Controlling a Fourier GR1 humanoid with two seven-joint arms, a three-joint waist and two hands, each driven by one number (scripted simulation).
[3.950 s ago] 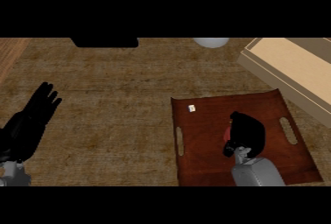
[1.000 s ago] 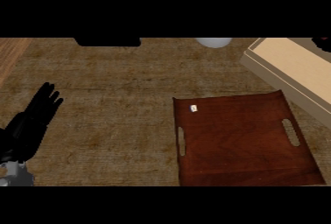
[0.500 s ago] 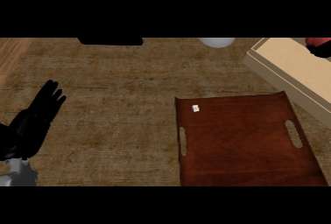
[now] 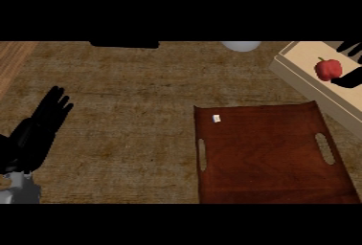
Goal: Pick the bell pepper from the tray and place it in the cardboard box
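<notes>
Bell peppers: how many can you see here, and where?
1. The red bell pepper is inside the cardboard box at the upper right, next to the right hand. None shows on the tray; part of the box is out of view.

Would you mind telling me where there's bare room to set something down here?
The counter between the left hand and the tray is bare, and so is most of the tray. It is crowded inside the cardboard box, with the bell pepper and right hand.

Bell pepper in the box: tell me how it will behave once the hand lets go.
The bell pepper looks rounded and glossy, so it may roll or rock a little. The cardboard box has raised walls that should stop it. The right hand sits beside it; whether it grips it is unclear.
</notes>
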